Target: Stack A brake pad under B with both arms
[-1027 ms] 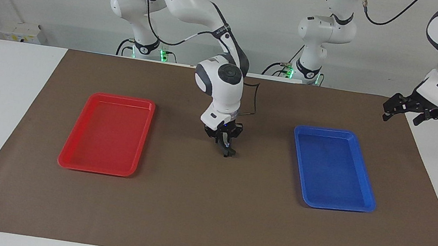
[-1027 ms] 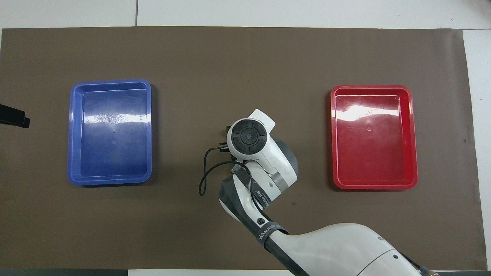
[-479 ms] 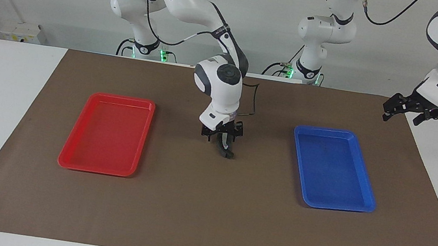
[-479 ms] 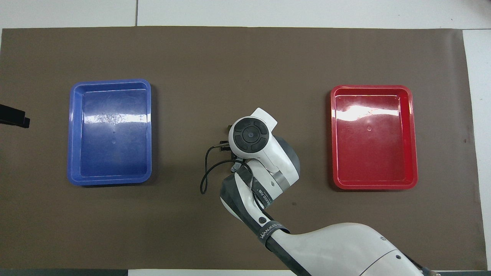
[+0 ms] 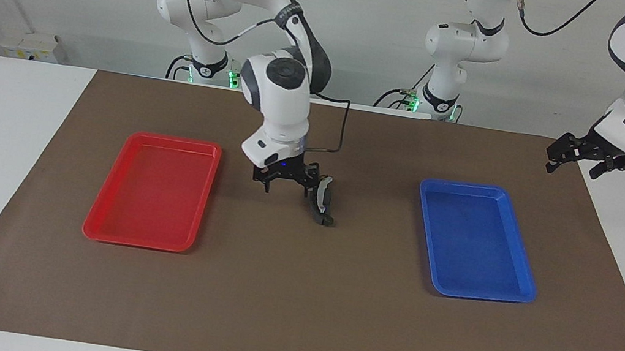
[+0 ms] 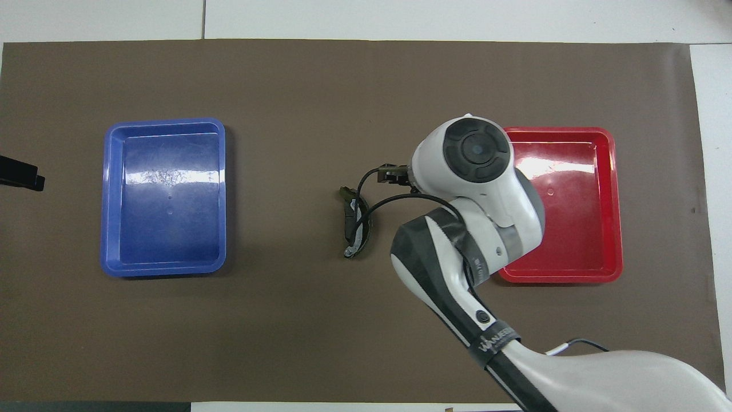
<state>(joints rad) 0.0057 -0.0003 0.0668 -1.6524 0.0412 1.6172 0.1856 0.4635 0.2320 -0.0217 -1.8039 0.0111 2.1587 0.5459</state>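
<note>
— How are the fingers held?

— The right gripper (image 5: pixel 286 186) is seen with its fingers spread and nothing between them. It is hung low over the mat (image 5: pixel 291 321), just beside B (image 5: pixel 322 200) toward the red tray (image 5: pixel 144 243). No contact with B is seen. The left gripper (image 5: pixel 574 157) is also held apart and empty, raised over the mat's edge at the left arm's end, where that arm is kept waiting.

— And where is B found?

— B is laid on the mat at mid-table, between the red tray and the blue tray (image 5: pixel 480 296), with its silver band turned up (image 6: pixel 354 220). A is not made out as a separate piece. A dark edge is noticed beneath B, so A may be lying under it, but this cannot be told for certain.

— How is B expected to handle?

— It is judged stiff and fairly heavy for its size, being metal-backed, and not fragile. The curved face is likely to be slippery, and a rocking motion on the arc is to be expected if one end is pressed.

— Where should it be taken?

— A grip across the narrow width near the middle of the arc is advised, so that balance is kept and the notched end is avoided.
</note>
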